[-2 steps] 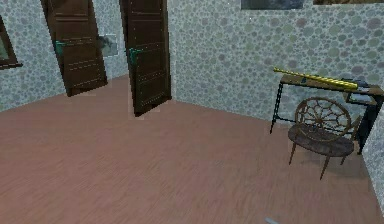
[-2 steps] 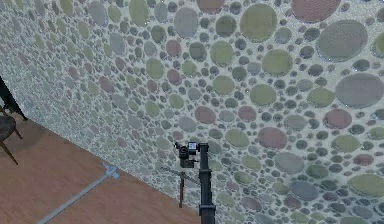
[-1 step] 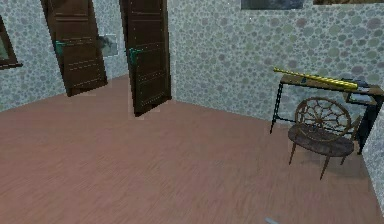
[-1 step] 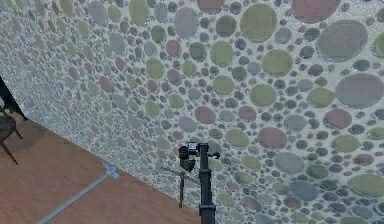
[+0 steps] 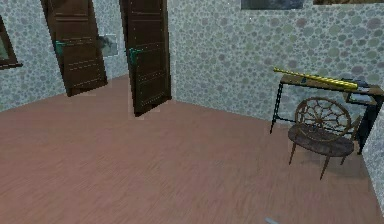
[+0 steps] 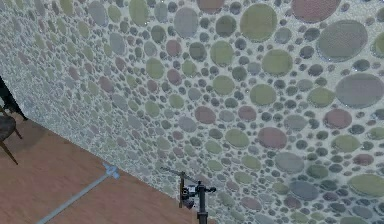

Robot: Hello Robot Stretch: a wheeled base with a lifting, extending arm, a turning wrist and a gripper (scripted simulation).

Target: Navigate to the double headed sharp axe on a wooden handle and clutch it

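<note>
A long, thin yellow thing (image 5: 315, 80) lies along the top of a black side table (image 5: 279, 100) at the forward view's right, against the pebble-patterned wall. Its shape is too small to name. In the arm side view my gripper (image 6: 183, 184) stands low near the bottom edge, just in front of the pebble wall. Only wall and floor lie behind its far end, so it holds nothing.
A wooden wheel-back chair (image 5: 322, 128) stands in front of the table; part of it (image 6: 7, 128) shows at the arm side view's left edge. Two dark wooden doors (image 5: 75, 45) (image 5: 148, 50) stand at the far left. Bare wooden floor (image 5: 150, 160) spreads across the middle.
</note>
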